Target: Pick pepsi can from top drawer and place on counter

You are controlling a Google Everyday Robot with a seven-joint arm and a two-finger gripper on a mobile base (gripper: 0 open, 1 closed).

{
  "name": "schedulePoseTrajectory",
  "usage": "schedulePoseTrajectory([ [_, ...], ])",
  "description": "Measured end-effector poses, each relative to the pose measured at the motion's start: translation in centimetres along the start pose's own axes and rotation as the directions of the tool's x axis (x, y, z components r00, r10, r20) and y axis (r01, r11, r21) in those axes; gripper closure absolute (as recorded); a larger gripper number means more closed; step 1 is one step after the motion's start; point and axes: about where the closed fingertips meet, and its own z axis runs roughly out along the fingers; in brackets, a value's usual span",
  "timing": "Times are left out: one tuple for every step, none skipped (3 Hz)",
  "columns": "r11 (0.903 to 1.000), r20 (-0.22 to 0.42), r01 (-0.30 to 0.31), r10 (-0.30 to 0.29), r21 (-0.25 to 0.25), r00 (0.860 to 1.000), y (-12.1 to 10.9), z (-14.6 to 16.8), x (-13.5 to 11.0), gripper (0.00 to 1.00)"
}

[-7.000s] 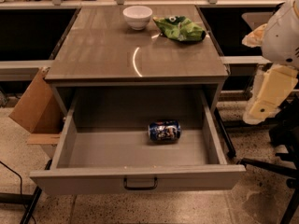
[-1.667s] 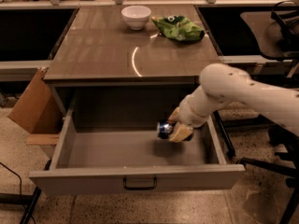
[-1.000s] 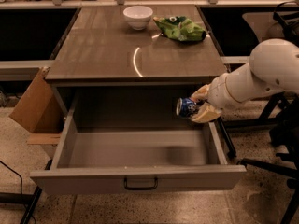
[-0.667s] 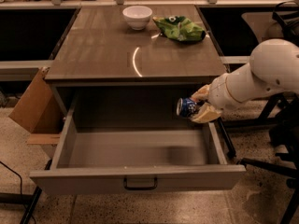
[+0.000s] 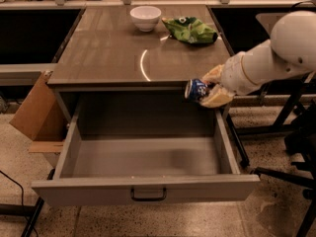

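My gripper (image 5: 207,88) is shut on the pepsi can (image 5: 195,89), a small dark-blue can held on its side. It hangs above the back right corner of the open top drawer (image 5: 143,157), level with the front edge of the counter (image 5: 113,48) and just in front of it. My white arm (image 5: 276,53) reaches in from the right. The drawer is pulled fully out and its grey floor is bare. Its dark bar handle (image 5: 148,195) shows on the front panel.
A white bowl (image 5: 145,18) and a green snack bag (image 5: 190,30) sit at the back of the counter. A tan cardboard panel (image 5: 34,107) leans at the cabinet's left. Black chair or stand legs (image 5: 291,147) are at the right.
The can lay on the drawer floor; my gripper took hold of it and lifted it up and right out of the drawer, now up to the counter's front edge.
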Motion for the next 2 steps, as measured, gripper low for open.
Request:
schedulePoseTrajectory([
  [0.9991, 0.026, -0.013, 0.012, 0.042, 1.0, -3.7, -0.6, -1.5, 1.0],
  [0.9967, 0.071, -0.034, 0.028, 0.074, 0.997, -7.0, -0.3, -3.0, 1.0],
])
